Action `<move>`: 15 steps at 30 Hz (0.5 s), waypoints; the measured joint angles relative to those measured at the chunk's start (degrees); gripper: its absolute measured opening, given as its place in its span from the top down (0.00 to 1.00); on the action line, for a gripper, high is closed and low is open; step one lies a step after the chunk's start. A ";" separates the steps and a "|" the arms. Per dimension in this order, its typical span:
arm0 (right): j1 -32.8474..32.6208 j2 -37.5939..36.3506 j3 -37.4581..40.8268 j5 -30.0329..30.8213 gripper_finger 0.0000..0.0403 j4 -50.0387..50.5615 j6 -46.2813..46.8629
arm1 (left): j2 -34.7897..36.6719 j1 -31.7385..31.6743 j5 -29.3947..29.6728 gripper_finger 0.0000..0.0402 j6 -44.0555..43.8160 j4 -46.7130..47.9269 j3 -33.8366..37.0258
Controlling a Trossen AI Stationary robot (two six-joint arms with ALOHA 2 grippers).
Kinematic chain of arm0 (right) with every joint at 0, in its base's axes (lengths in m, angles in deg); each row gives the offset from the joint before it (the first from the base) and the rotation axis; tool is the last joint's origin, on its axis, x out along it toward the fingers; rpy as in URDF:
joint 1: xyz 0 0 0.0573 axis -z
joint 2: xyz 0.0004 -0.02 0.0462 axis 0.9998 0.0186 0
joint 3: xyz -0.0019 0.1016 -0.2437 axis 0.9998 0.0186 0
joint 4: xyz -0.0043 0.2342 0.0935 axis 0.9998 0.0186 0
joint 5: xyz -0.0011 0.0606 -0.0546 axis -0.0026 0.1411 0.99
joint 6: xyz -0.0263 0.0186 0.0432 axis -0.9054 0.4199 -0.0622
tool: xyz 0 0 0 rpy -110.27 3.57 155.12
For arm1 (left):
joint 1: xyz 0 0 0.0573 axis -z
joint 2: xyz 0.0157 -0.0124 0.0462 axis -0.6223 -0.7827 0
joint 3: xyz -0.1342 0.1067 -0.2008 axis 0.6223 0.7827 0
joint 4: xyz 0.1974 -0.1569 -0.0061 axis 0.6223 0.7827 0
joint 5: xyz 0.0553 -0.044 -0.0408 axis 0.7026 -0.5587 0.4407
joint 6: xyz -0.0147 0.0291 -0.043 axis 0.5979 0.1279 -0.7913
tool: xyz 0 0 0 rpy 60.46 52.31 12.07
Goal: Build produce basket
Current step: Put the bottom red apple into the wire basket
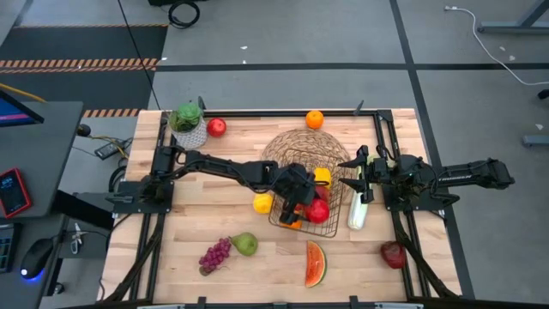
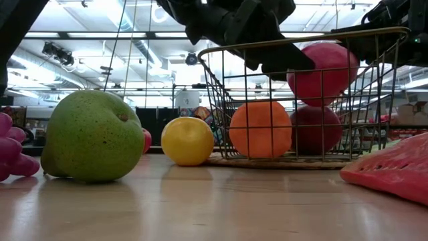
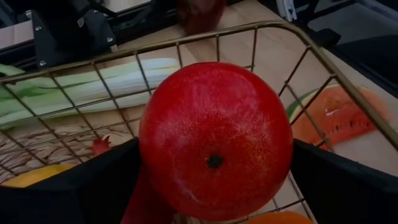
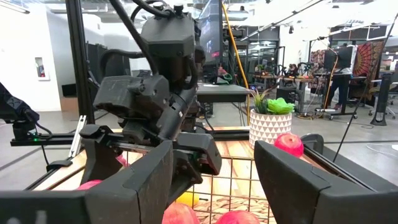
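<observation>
The wire basket (image 1: pixel 331 230) stands mid-table on the near edge of a round woven mat (image 1: pixel 296 146). It holds an orange (image 2: pixel 261 128), a red apple (image 2: pixel 315 128) and a yellow piece (image 1: pixel 322 176). A second red apple (image 3: pixel 214 140) sits at rim height right above the lower apple. My left gripper (image 1: pixel 313 206) reaches into the basket, open, with one finger on either side of that apple. My right gripper (image 1: pixel 353 174) waits past the basket's right side, its fingers apart with nothing between them. My left gripper slants down into the basket from the table's left side. Its fingers (image 3: pixel 81 186) stand close against the two sides of the upper red apple. I cannot tell whether they touch it. The apple appears to lie on the red apple below it.
Outside the basket lie a yellow fruit (image 1: pixel 262 203), a celery stalk (image 1: pixel 358 209), a pear (image 1: pixel 246 244), grapes (image 1: pixel 214 255), a watermelon slice (image 1: pixel 315 263) and a red apple (image 1: pixel 394 254). At the far edge are an orange (image 1: pixel 315 118), an apple (image 1: pixel 216 127) and a potted plant (image 1: pixel 189 124).
</observation>
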 joint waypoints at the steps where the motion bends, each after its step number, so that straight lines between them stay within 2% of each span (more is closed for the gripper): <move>1: -0.01 0.00 0.01 0.00 0.43 0.02 0.00 | 0.00 -0.03 0.02 0.00 -0.13 0.05 0.00; 15: 0.00 0.00 0.01 0.01 0.43 0.00 0.00 | 0.00 -0.01 0.35 0.00 -1.51 0.98 0.00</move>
